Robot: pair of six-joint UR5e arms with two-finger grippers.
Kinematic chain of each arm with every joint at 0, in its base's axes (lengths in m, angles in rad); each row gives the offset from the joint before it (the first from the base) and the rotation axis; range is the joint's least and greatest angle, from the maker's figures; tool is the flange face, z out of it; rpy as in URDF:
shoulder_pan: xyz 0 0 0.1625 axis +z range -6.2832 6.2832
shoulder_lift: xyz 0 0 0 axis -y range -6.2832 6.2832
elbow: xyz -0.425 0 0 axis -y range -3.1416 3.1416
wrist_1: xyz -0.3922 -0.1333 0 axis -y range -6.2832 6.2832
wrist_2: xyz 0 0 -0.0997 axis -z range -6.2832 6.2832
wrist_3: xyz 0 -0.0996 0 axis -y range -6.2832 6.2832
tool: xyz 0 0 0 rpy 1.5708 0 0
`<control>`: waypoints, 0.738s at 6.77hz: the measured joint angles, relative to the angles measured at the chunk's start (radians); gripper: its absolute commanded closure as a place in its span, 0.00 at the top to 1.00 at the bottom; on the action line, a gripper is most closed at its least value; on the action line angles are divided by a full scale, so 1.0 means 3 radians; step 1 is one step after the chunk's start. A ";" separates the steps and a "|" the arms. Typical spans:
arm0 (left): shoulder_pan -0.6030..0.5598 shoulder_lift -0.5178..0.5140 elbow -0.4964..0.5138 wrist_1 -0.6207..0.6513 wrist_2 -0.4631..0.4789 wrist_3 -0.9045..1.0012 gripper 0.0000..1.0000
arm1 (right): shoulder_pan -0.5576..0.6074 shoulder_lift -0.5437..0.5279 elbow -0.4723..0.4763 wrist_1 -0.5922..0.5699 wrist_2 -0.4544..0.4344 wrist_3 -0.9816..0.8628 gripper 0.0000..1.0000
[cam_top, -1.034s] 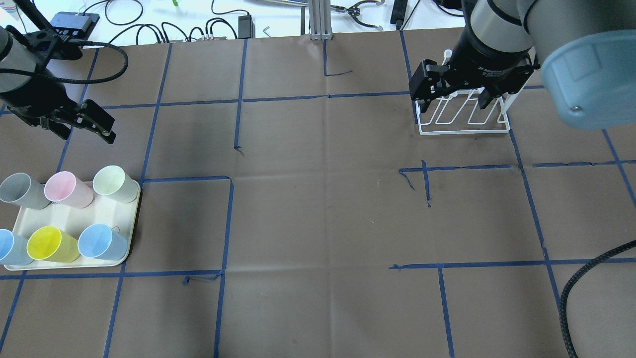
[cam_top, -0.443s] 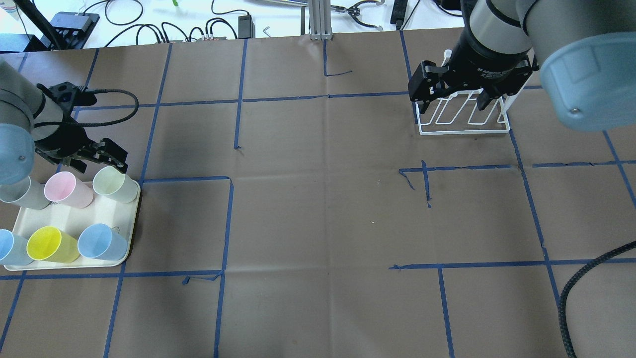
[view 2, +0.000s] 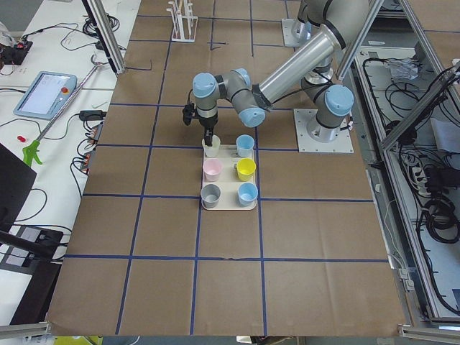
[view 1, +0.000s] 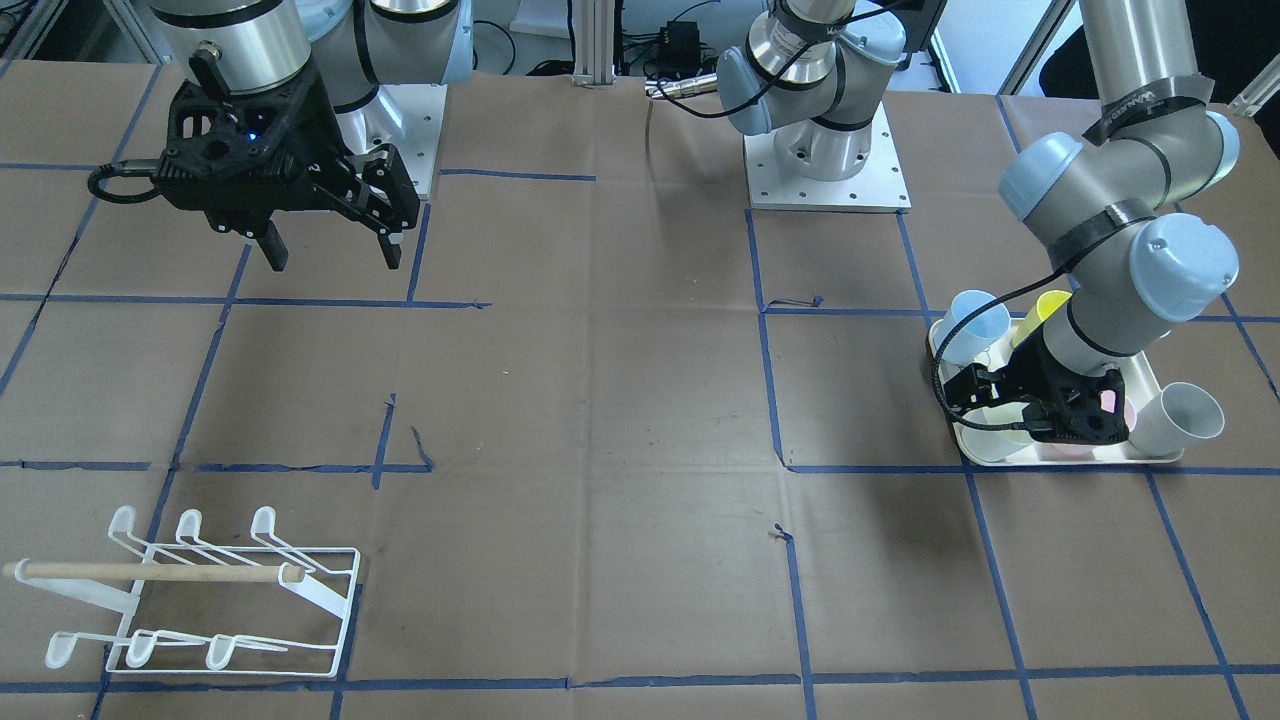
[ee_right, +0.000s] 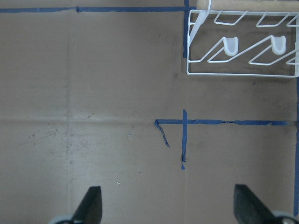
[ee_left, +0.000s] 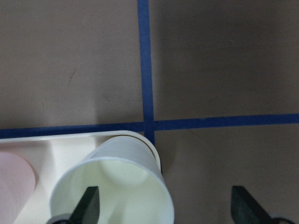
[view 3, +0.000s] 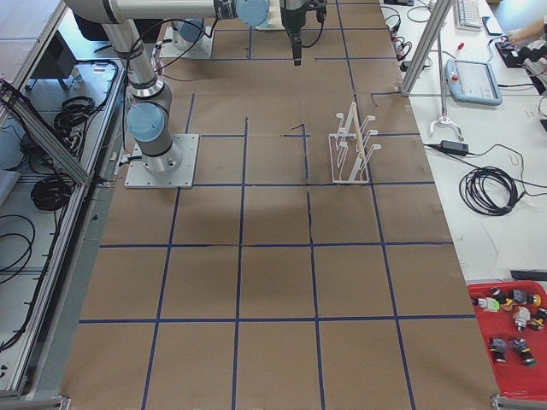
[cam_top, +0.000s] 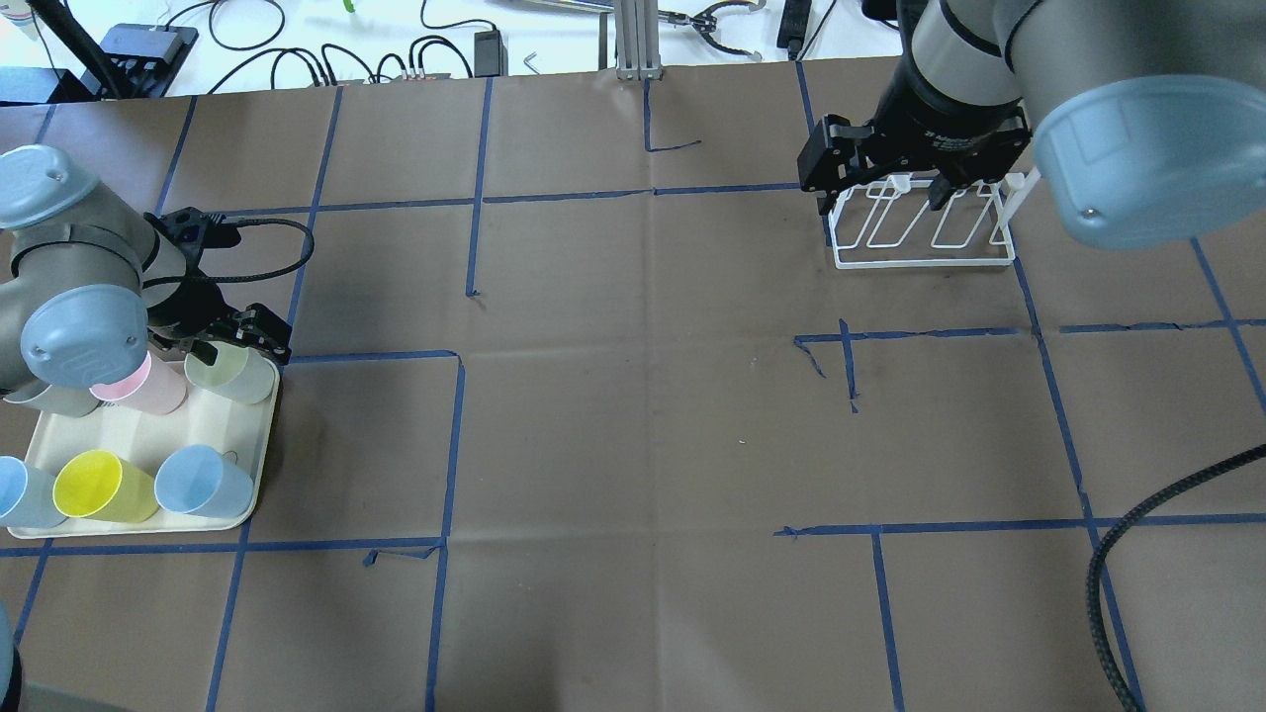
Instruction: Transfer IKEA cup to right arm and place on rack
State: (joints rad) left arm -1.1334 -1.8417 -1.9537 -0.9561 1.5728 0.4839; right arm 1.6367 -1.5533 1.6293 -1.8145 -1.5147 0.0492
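Evidently the pick-up was in hand: the left gripper, jaws apart, hung at a corner of the tray, one finger over the mouth of the pale green cup standing there, the other outside the tray. Next it needed to drop and pinch the wall. The right gripper, also spread, hovered well away from the tray, near the rack.

The white wire rack stood upright on the brown-papered desk gridded with blue tape, close to the near right arm, whose black gripper hung beyond it.
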 measured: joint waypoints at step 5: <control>-0.0001 -0.0004 0.0043 -0.0027 0.0026 -0.0021 0.00 | 0.0009 0.0175 0.0128 -0.1344 0.0760 0.0479 1.00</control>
State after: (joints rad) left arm -1.1336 -1.8429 -1.9407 -0.9641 1.5805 0.4776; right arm 1.6394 -1.5008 1.6678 -2.2178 -1.2865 0.1929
